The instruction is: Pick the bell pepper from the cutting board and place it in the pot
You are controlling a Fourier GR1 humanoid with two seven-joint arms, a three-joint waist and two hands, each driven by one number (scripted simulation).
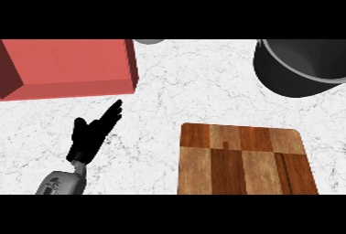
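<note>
I log: cutting board [246, 160], long axis running away from me; dark pot [300, 68] beyond. My left hand [91, 135] lies open, fingers straight, pointing up-right toward red box [67, 66].

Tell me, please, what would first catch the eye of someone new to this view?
Probably the big red box at the upper left, then the wooden cutting board at the lower right, bare on top. A dark pot sits at the upper right, and the left hand rests open at the lower left.
</note>
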